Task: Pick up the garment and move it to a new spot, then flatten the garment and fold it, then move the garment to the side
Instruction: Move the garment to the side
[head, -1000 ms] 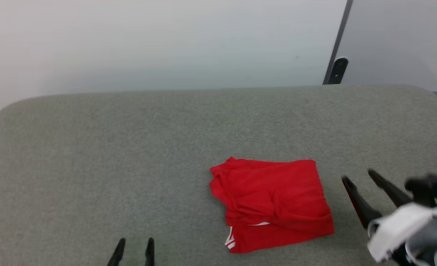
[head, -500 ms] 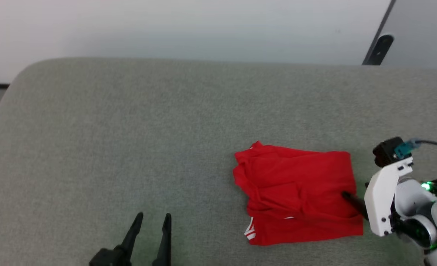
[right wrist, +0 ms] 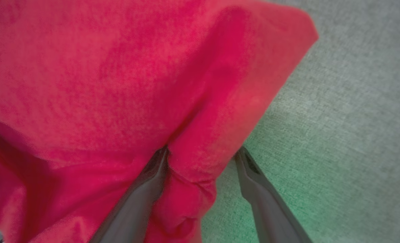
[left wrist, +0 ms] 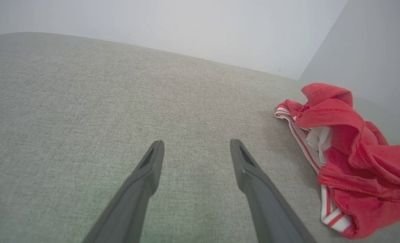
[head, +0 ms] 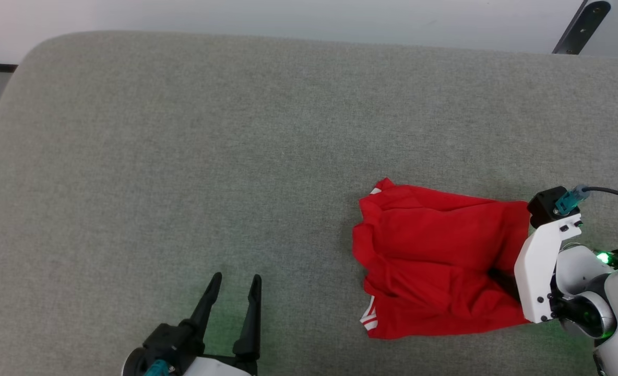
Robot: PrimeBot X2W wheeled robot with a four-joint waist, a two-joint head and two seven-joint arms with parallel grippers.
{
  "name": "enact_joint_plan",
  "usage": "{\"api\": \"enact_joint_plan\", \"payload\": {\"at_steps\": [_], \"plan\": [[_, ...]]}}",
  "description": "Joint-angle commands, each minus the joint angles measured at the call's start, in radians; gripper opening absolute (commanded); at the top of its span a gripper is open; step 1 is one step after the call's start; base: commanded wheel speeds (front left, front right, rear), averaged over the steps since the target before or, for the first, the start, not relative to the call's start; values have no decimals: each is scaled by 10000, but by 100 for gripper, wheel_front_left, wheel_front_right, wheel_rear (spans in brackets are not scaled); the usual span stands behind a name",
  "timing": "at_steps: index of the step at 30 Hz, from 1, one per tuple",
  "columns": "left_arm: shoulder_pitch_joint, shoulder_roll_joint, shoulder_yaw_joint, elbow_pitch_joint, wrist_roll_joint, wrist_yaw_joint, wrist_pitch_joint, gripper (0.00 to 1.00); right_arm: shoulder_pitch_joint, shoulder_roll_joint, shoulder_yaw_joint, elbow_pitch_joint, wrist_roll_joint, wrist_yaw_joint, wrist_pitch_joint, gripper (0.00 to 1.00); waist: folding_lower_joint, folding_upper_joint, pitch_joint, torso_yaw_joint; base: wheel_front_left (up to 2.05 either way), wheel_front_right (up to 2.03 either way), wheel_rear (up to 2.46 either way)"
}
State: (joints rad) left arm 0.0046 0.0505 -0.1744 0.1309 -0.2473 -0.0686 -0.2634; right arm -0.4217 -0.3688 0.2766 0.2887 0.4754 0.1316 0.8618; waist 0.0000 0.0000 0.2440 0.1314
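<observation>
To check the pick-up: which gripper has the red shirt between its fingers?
The right gripper: a fold of the shirt lies between its open fingers. The left gripper stands apart from the shirt.

A grey-green, fabric-covered desk (head: 183,156) spans the scene, its far left corner rounded. Behind its far edge stands a pale wall (head: 288,13). At the far right, 1 dark slanted bar (head: 580,26) rises beside a greyer panel (left wrist: 372,50).

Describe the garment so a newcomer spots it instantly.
On the grey upholstered surface, look right of centre, at the right gripper. The garment is a rumpled, folded red jersey: the sole red thing, with red-and-white striped trim at its near-left corner.
</observation>
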Motion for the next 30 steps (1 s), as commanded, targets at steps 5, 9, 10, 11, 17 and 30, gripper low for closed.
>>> {"api": "enact_joint_plan", "payload": {"at_steps": [5,9,10,11,17,30], "plan": [[-121,-7,73,146,114,-22,-8,100,435,434,371,663,224,-18,-597,0,0,0,-163,-197,0,0,0],[-24,-7,158,144,187,-9,-6,100,482,478,147,543,429,-18,-1420,0,0,0,-352,-541,0,0,0],[16,-8,174,128,193,-13,-8,100,511,430,66,489,492,-18,-1602,0,0,0,-393,-638,0,0,0],[57,-6,202,110,205,-24,-8,100,584,354,-7,401,574,-20,-1798,0,0,0,-430,-746,0,0,0],[203,-6,308,10,310,-57,-6,100,1077,-235,-761,-440,1215,-18,-2526,0,0,0,-482,-1282,0,0,0],[55,98,714,-564,744,-292,-8,100,1467,-2775,-3542,-999,1351,-17,-2504,0,0,0,-12,-2142,0,0,0]]}}
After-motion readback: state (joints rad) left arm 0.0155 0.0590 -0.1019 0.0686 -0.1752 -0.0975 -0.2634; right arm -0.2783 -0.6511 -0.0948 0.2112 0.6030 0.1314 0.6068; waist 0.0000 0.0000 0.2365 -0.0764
